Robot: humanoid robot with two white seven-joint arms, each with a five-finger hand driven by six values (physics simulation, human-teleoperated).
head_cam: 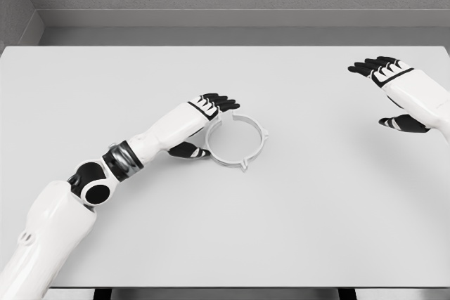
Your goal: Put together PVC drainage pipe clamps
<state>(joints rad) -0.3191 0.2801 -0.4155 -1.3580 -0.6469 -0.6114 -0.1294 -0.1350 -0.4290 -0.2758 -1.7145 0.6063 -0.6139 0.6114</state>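
Bright, even, diffuse light, soft faint shadows (barely any contrast), no glare, sharp throughout, undistorted edges

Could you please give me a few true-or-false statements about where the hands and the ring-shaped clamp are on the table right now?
1. The left hand is right beside the white ring clamp. True.
2. The right hand is holding the ring clamp. False: it holds nothing, with fingers spread, far to the right of the clamp.
3. The clamp lies flat on the white table. True.
4. Two clamps are on the table. False: only one is visible.
5. The clamp is at the table's far right edge. False: it lies near the middle.
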